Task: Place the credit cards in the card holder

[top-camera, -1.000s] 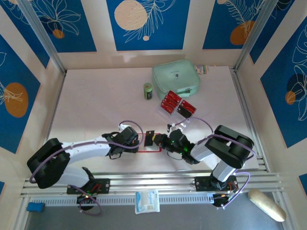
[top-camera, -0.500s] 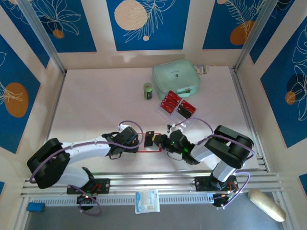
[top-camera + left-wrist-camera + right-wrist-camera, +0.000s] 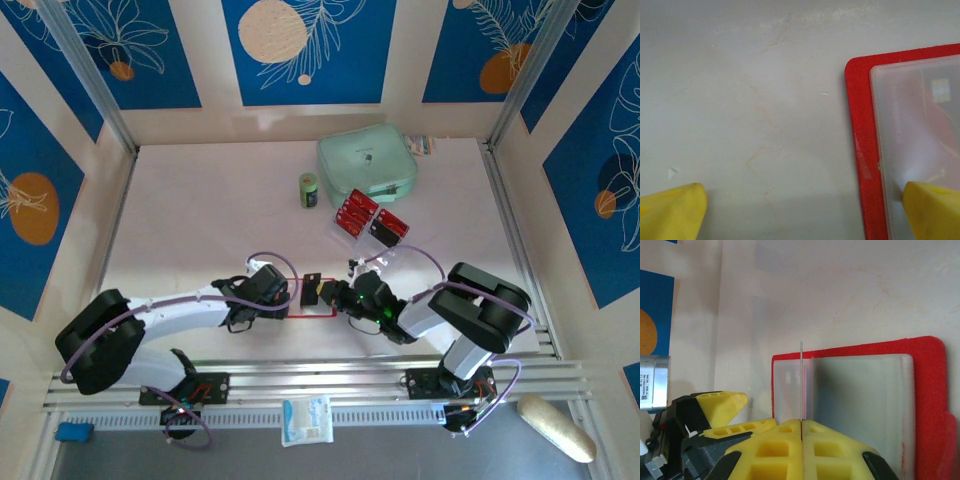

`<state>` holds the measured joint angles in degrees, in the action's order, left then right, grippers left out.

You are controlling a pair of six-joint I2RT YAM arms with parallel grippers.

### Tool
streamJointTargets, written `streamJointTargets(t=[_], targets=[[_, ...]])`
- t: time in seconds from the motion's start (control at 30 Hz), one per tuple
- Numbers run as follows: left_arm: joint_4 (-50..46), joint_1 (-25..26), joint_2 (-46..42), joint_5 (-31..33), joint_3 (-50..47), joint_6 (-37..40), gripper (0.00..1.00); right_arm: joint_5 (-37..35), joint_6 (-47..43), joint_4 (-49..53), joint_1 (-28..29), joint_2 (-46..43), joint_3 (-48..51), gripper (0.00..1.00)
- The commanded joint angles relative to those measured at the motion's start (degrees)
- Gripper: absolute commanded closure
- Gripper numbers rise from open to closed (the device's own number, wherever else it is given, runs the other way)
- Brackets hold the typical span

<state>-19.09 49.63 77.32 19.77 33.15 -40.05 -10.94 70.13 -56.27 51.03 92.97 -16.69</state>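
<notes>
The red card holder (image 3: 308, 309) lies open on the table between both grippers, its pale pockets (image 3: 860, 405) facing up. My right gripper (image 3: 801, 422) is shut on a thin card (image 3: 801, 382) seen edge-on, standing upright over the holder's left pocket. From above, that card (image 3: 313, 287) looks black, with the right gripper (image 3: 330, 296) just right of it. My left gripper (image 3: 802, 215) is open, one yellow fingertip (image 3: 932, 210) resting on the holder's pocket, the other (image 3: 670, 210) on bare table. More red cards (image 3: 354, 212) and black cards (image 3: 389, 227) sit farther back.
A mint-green zip pouch (image 3: 366, 165) lies at the back, with a small green can (image 3: 309, 190) to its left. The spare cards rest in a clear tray (image 3: 372, 222). A white packet (image 3: 306, 420) lies on the near rail.
</notes>
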Motion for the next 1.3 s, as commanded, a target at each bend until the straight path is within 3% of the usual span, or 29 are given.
streamJointTargets(t=[0.0,1.27], targets=[[-2.53,-0.41,-0.71,0.36,-1.24,0.11,0.00,-0.18,-0.30,-0.11,0.61,-1.34,0.25,1.00],[-1.81,-0.45,-0.65,0.16,-1.51,-0.29,0.00,1.13,2.58,-1.35,1.62,3.10,1.75,1.00]])
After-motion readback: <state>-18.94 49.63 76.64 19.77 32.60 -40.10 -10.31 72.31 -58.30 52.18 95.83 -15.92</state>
